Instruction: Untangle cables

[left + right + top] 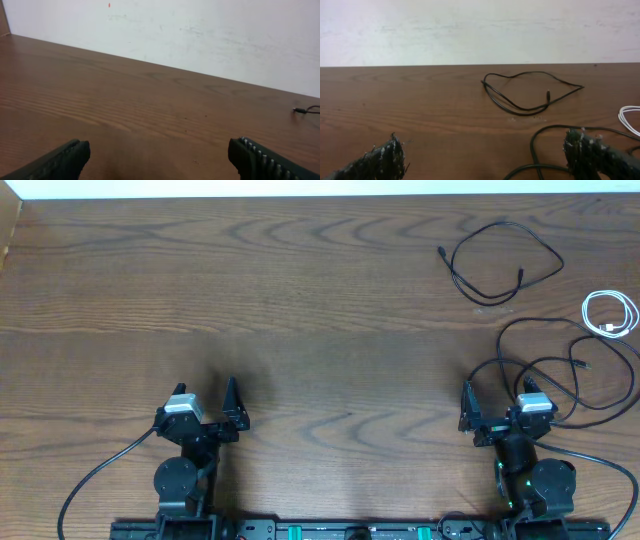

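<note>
Right pincer (pixel 483 145) gapes wide; cables (pixel 517 108) lie just ahead and rightward.

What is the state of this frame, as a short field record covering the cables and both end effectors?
left end effector: open, empty, over the table
right end effector: open, empty
far black cable: one loose loop at the far right, apart from the others
white cable: small coil at the right edge
near black cable: loops crossing itself just ahead of the right end effector; contact with white cable unclear
</note>
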